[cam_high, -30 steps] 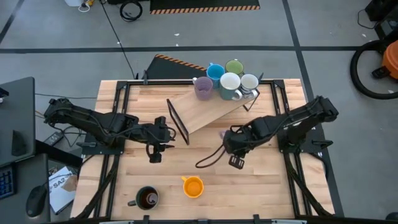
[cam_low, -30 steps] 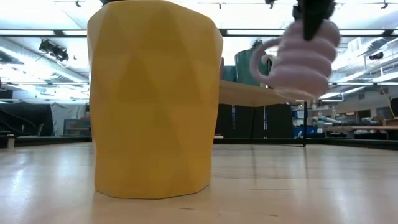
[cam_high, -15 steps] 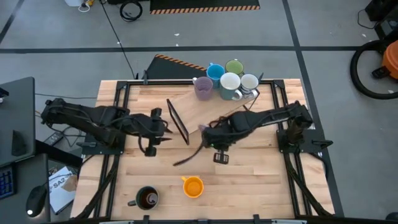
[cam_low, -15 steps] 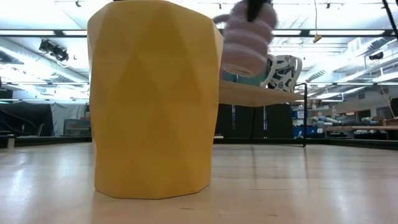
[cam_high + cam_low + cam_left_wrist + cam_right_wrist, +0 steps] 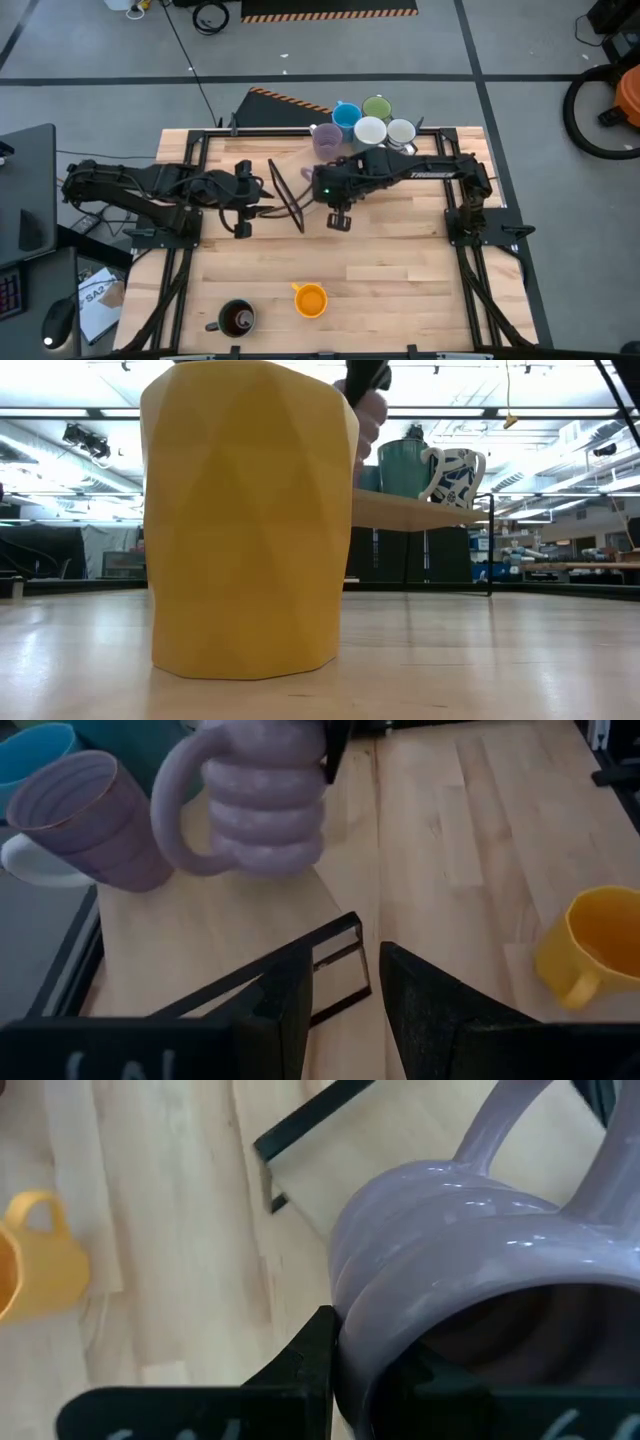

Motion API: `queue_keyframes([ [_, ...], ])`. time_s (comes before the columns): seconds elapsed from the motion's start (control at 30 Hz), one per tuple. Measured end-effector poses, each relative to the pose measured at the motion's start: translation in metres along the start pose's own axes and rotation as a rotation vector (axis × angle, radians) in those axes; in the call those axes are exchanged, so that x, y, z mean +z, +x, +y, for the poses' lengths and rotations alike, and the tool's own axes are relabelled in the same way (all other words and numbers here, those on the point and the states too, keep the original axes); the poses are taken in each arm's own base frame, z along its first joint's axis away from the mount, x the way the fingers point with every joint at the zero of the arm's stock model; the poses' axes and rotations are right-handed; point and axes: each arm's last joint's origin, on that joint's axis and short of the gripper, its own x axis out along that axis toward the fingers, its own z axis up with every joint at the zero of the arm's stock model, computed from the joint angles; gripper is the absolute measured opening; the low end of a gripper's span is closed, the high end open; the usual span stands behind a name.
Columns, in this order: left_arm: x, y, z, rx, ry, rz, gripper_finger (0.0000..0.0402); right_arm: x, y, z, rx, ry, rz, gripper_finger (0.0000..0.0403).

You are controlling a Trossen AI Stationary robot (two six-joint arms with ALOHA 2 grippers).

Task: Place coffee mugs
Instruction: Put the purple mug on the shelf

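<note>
My right gripper [image 5: 322,186] is shut on a ribbed lavender mug [image 5: 255,805] and holds it above the slanted wooden shelf board [image 5: 230,920]. At the board's far end stand a smooth lavender mug [image 5: 327,141], a blue mug [image 5: 346,116], a green mug [image 5: 377,107], a white mug [image 5: 369,133] and a pale mug [image 5: 401,132]. An orange mug [image 5: 311,299] and a dark mug [image 5: 237,319] rest on their bases near the table's near edge. My left gripper [image 5: 370,1005] stands open by the shelf's black end frame [image 5: 320,955]. My right gripper has the ribbed mug by its rim wall [image 5: 345,1345], on the side away from the handle [image 5: 180,805]. One finger [image 5: 310,1355] lies outside the wall; the other seems to reach inside. The fingers come steeply from above. The mug hangs clear of the board.
The shelf board slants across the table's far middle on black end frames. The orange mug [image 5: 250,520] fills the left of the low view, close to that camera. Bare tabletop lies between the shelf and the two near mugs.
My right gripper has carried the ribbed mug from the table's right middle toward the left and far edge and upward, turning as it went; the mug now hangs over the shelf board. My left gripper has risen a little and stayed open.
</note>
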Motion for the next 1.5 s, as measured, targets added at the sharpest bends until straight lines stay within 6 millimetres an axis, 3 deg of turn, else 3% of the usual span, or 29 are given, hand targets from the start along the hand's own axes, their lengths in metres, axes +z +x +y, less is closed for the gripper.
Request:
queue_keyframes([
  [0.33, -0.001, 0.001, 0.000, 0.000, -0.022, 0.010, 0.0126, 0.009, 0.018, -0.014, 0.040, -0.012, 0.006, 0.0043],
  [0.73, -0.001, 0.001, -0.001, -0.018, -0.027, 0.012, 0.0126, 0.016, 0.019, -0.025, 0.035, 0.016, -0.053, 0.0069],
  [1.2, -0.002, 0.001, -0.001, -0.020, -0.032, 0.019, 0.0126, 0.027, 0.019, -0.032, -0.021, -0.014, -0.163, 0.0138],
  [1.5, -0.003, 0.001, -0.001, -0.019, -0.028, 0.033, 0.0126, 0.028, 0.015, -0.032, -0.024, -0.028, -0.187, 0.0144],
])
